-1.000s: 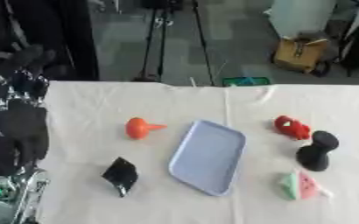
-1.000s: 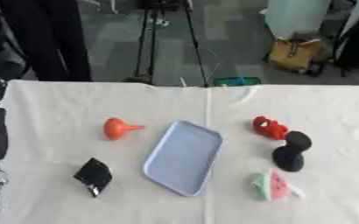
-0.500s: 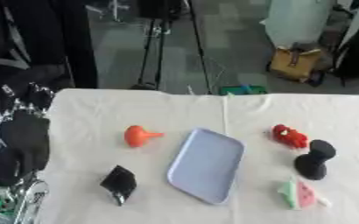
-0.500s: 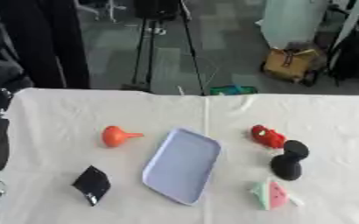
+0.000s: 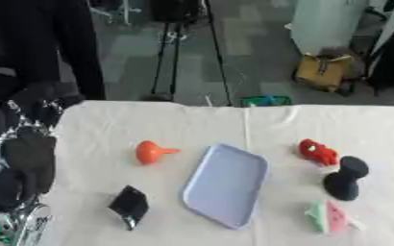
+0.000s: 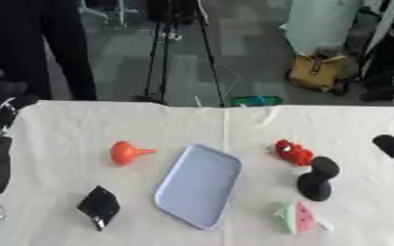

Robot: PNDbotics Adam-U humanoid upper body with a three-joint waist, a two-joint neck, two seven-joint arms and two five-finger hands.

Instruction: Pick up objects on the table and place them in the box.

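Five small things lie on the white-clothed bench [image 5: 192, 120] around a pale blue tray [image 5: 226, 185], which sits near the middle, set askew. Left of the tray is an orange rubber bulb, its spout pointing toward the tray. Below that, near the front edge, lies a black pouch [image 5: 129, 205]. On the right side a red toy [image 5: 318, 153] sits farthest back; just in front of it stands a black dumbbell [image 5: 344, 178], close to the toy. Nearer the front lies a watermelon slice [image 5: 328, 217], green rind to the left, well to the right of the tray. No thing lies on the tray.

The left hand [image 5: 19, 163] shows as a dark mass at the left edge, over the bench's side; whether its fingers are spread or curled I cannot tell. In the right eye view a dark tip of the right hand [image 6: 391, 145] enters at the right edge, well apart from the dumbbell; its fingers cannot be made out either.
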